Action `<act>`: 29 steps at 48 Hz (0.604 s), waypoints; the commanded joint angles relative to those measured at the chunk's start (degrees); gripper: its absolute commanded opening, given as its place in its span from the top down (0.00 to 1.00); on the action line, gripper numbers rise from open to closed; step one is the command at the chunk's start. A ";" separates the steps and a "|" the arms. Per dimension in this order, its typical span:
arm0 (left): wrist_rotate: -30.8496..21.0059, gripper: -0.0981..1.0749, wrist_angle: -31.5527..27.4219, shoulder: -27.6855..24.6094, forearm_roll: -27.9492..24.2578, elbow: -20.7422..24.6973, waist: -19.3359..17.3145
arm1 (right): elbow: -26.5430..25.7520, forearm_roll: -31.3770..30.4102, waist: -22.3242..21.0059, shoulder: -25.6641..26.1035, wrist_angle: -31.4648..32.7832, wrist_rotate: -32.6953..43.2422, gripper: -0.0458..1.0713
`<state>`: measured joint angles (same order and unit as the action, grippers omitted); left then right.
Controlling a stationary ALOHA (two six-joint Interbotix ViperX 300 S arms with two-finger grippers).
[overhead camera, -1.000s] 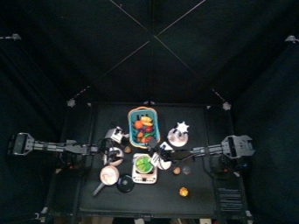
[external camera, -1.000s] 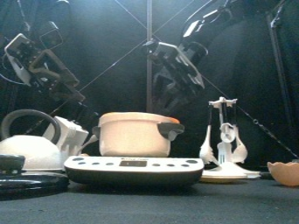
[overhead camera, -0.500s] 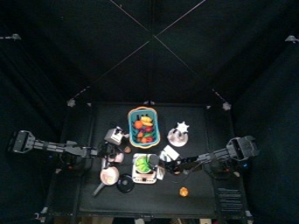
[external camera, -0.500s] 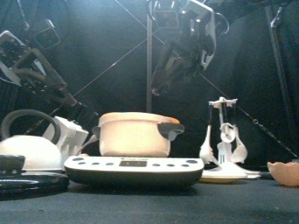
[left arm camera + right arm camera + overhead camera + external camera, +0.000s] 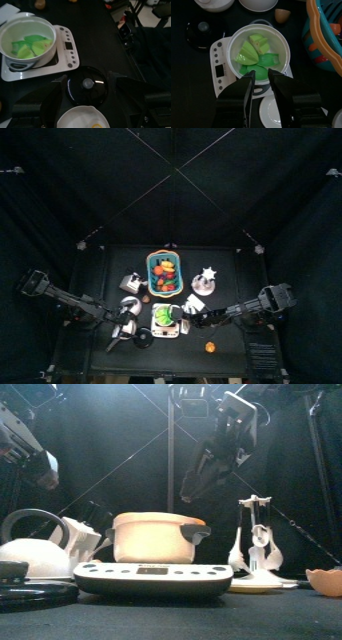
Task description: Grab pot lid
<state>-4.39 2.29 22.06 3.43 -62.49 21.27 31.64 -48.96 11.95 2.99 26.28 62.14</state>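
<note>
The pot lid [image 5: 88, 85] is black and round with a knob in its middle. It lies flat on the table between the white scale [image 5: 65, 47] and a white bowl [image 5: 80, 117], and shows low at the front left [image 5: 34, 594]. My left gripper [image 5: 87, 107] hovers short of the lid, jaws open wide and holding nothing. My right gripper [image 5: 261, 80] hangs over the cream pot [image 5: 258, 47] of green pieces, its jaws a little apart and holding nothing. The lid [image 5: 201, 27] lies well off to one side of it.
The pot [image 5: 154, 536] stands on the scale [image 5: 154, 579]. A white kettle [image 5: 34, 549] sits at the left and a utensil stand [image 5: 254, 544] at the right, with an eggshell half [image 5: 325, 581] beyond it. A fruit basket [image 5: 163, 271] is at the back.
The left arm has swung down and toward the table's front left, short of the lid. The right gripper has moved in over the pot.
</note>
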 commanded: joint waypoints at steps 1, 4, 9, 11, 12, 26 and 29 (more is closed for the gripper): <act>-0.18 0.08 0.09 -3.69 0.26 2.29 0.09 | 0.18 -0.09 -0.53 2.64 0.18 0.18 0.34; -0.18 0.08 0.18 -5.54 0.26 2.72 0.09 | 0.79 0.18 -0.70 2.99 0.35 0.26 0.34; -0.44 0.08 0.35 -8.53 0.26 3.69 0.35 | 1.58 0.88 -1.14 3.60 0.44 0.18 0.34; -0.62 0.08 0.44 -9.49 0.35 3.96 0.44 | 1.85 1.32 -1.32 3.69 0.44 0.18 0.34; -0.62 0.08 0.53 -10.02 0.53 4.13 0.53 | 2.02 1.49 -1.41 3.78 0.44 0.18 0.34; -0.62 0.08 1.76 -17.14 2.37 6.86 1.93 | 3.08 2.29 -1.93 3.78 0.35 0.18 0.34; -0.53 0.09 1.76 -17.93 2.81 7.29 2.29 | 3.08 2.29 -1.93 3.78 0.44 0.18 0.34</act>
<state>-5.01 3.52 4.83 5.80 -56.95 23.03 35.24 -46.67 10.28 4.92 26.89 62.31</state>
